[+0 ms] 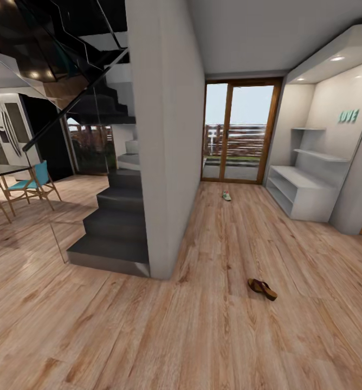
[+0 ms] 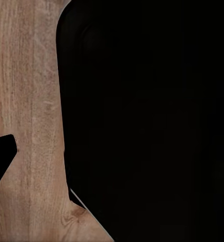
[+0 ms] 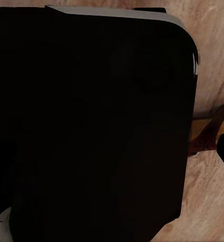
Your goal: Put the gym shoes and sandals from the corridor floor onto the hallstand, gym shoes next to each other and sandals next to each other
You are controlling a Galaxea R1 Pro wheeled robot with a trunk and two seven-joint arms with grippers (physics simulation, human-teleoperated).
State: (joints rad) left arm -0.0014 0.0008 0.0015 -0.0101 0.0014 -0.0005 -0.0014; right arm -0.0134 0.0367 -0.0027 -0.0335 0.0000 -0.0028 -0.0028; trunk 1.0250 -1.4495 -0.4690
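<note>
Sandal [image 1: 262, 288] lies on corridor floor [image 1: 213, 336], hallstand [image 1: 303, 192] well beyond.

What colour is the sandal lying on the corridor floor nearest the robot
Dark brown, with a lighter tan footbed; the sandal shows best in the head view.

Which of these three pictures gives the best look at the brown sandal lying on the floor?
The head view: the sandal lies in full sight on the wood floor, near the camera. Both wrist views show mostly dark robot body with strips of floor, and only part of a sandal at the right edge of the right one.
</note>
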